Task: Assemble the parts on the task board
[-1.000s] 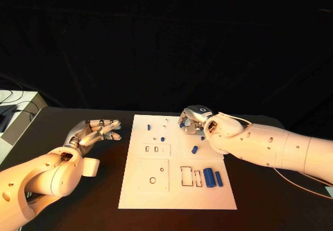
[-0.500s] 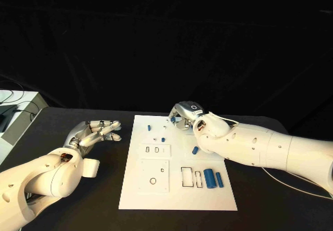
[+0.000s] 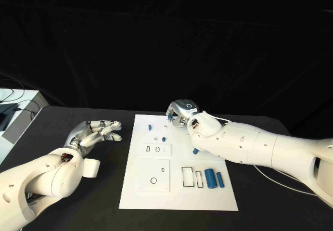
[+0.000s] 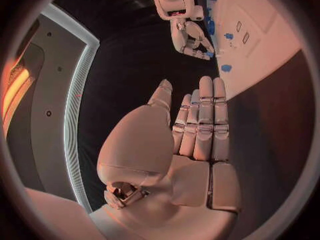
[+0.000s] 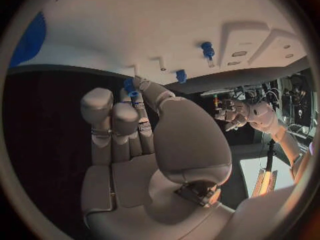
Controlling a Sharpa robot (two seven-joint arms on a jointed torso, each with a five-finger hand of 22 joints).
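The white task board (image 3: 177, 195) lies in the middle of the black table. My right hand (image 3: 182, 111) hovers over its far edge and pinches a small blue part (image 5: 130, 86) between thumb and fingertip; the part also shows in the head view (image 3: 170, 118). Small blue parts (image 3: 149, 127) (image 3: 163, 139) stand on the far half of the board and another (image 3: 195, 151) lies mid-board. Two bigger blue cylinders (image 3: 209, 177) (image 3: 219, 179) lie near the right edge. My left hand (image 3: 97, 133) stays left of the board above the table, fingers straight and apart, holding nothing (image 4: 193, 138).
Recessed white blocks (image 3: 156, 149) (image 3: 154, 175) and a rectangular slot (image 3: 188, 176) take up the board's middle. A pale box with cables (image 3: 14, 113) stands at the table's far left edge. Bare black table lies on both sides of the board.
My right hand has moved left and slightly away along the board's far edge, still pinching the small blue part. The left hand has not moved.
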